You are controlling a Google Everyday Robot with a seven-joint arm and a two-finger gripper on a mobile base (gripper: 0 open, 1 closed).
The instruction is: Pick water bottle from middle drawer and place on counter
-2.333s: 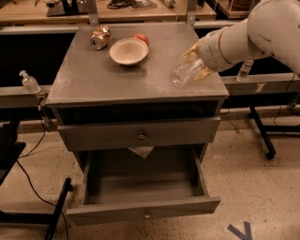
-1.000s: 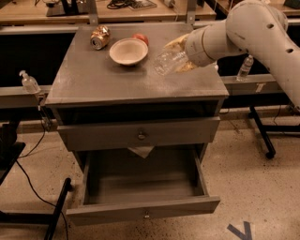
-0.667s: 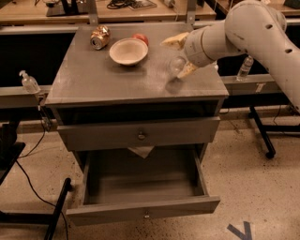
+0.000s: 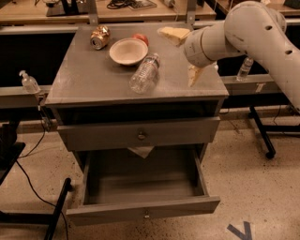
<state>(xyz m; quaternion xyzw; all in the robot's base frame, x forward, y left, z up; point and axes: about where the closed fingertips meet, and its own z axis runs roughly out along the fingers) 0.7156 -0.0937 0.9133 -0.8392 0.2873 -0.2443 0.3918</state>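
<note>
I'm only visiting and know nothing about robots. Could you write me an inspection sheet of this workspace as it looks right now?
Surface: grey counter on top of a drawer cabinet, with a dull sheen.
Job's things: water bottle lies on its side on the counter, in front of the bowl; middle drawer pulled out, nothing seen inside.
Clutter: beige bowl, dented can, red object behind the bowl.
Grippers: gripper open above the counter's right part, right of the bottle, apart from it.
Cables: black cable on the floor at left.
Surroundings: pump bottle at left, wooden tabletop behind, speckled floor.
</note>
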